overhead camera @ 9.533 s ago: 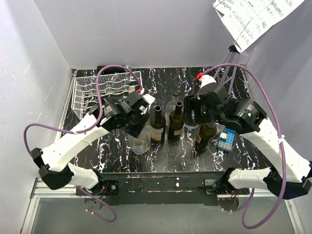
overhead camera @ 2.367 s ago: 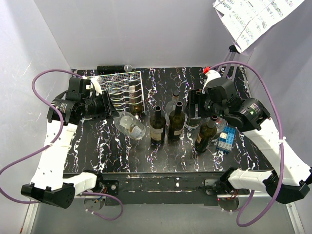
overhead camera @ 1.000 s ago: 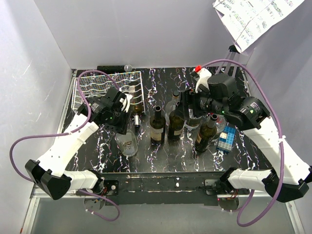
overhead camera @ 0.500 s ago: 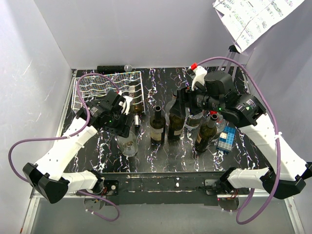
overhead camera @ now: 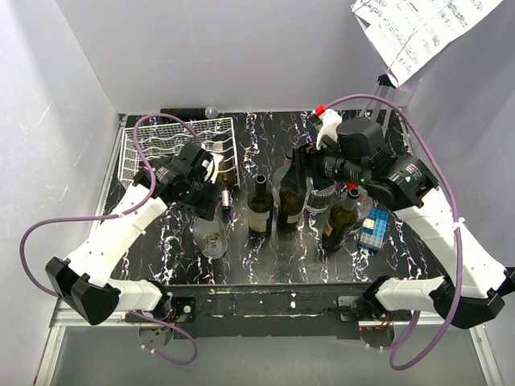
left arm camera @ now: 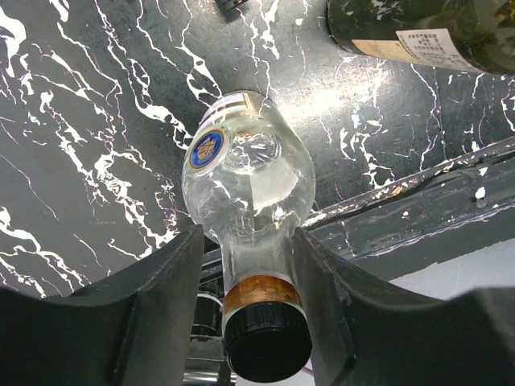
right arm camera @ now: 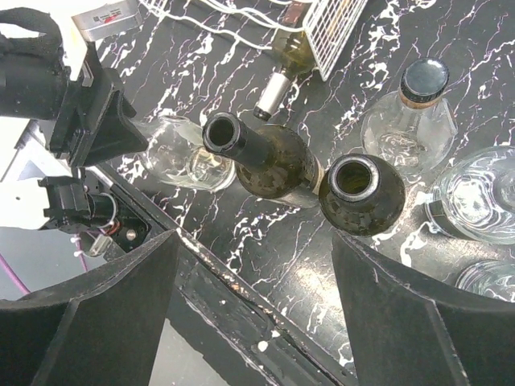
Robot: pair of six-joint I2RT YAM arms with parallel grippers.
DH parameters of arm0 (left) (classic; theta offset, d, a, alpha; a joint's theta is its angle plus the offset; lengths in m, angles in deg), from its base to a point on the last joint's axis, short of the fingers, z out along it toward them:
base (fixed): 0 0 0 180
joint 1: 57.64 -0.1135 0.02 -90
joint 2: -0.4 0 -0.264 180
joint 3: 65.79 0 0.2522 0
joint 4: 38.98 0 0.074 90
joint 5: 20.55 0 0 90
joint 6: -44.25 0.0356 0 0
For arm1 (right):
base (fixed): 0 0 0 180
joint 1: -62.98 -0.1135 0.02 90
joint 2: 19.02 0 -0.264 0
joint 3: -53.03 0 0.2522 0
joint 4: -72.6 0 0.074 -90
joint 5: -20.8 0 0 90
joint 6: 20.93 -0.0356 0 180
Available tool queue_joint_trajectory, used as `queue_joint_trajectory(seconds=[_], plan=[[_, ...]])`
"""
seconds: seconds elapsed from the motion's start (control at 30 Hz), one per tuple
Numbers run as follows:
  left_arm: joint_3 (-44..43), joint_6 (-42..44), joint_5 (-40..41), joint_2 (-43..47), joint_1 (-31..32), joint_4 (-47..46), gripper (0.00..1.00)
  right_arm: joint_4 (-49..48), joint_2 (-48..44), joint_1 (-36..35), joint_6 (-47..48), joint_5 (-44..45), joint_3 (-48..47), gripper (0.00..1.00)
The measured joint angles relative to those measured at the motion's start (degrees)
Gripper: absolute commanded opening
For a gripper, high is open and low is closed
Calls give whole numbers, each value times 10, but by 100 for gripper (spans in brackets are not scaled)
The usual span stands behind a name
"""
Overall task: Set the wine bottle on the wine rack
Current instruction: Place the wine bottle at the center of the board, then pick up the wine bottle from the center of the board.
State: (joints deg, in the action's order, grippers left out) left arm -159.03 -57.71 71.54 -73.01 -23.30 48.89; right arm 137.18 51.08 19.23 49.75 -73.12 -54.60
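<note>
The white wire wine rack (overhead camera: 161, 153) stands at the back left, and its corner shows in the right wrist view (right arm camera: 338, 20). A green wine bottle (overhead camera: 228, 173) lies in its rightmost cradle, neck toward me. My left gripper (overhead camera: 206, 199) is closing around the neck of an upright clear glass bottle (left arm camera: 245, 173) with a black cap; the bottle (overhead camera: 211, 235) stands on the table in front of the rack. My right gripper (overhead camera: 300, 170) is open and empty, hovering above two upright dark wine bottles (right arm camera: 265, 157) (right arm camera: 362, 193) with open mouths.
A third dark bottle (overhead camera: 341, 221) and a blue box (overhead camera: 374, 229) stand at the right. A round clear capped bottle (right arm camera: 410, 112), glassware (right arm camera: 483, 193) and a red-capped spray bottle (overhead camera: 324, 121) stand behind. The left arm's purple cable (overhead camera: 153, 129) drapes over the rack.
The left arm swung from the rack's left side to the clear bottle, which now stands nearer the front. The right gripper shifted left and back over the dark bottles. Little moved in the last half second.
</note>
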Motion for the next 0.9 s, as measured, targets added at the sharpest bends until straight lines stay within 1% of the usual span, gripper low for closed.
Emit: queue_joint_trajectory(seconds=[0.1, 0.4, 0.43, 0.63, 0.73, 0.77, 0.9], plan=[[-7, 1, -2, -7, 0, 4, 39, 0, 0, 0, 0, 3, 0, 84], [-9, 2, -5, -12, 14, 10, 40, -2, -8, 0, -1, 10, 11, 84], [-9, 2, -5, -12, 15, 10, 40, -3, -9, 0, -2, 10, 11, 84], [-13, -2, 0, -14, 27, 19, 50, -4, -14, 0, -2, 11, 19, 83], [-15, -8, 5, -18, 33, 25, 51, -5, -18, 0, -3, 12, 21, 83], [-17, -10, 6, -19, 34, 27, 50, -5, -21, 0, -3, 12, 23, 83], [-23, -19, 14, -26, 40, 32, 43, -5, -30, 0, -3, 12, 32, 83]])
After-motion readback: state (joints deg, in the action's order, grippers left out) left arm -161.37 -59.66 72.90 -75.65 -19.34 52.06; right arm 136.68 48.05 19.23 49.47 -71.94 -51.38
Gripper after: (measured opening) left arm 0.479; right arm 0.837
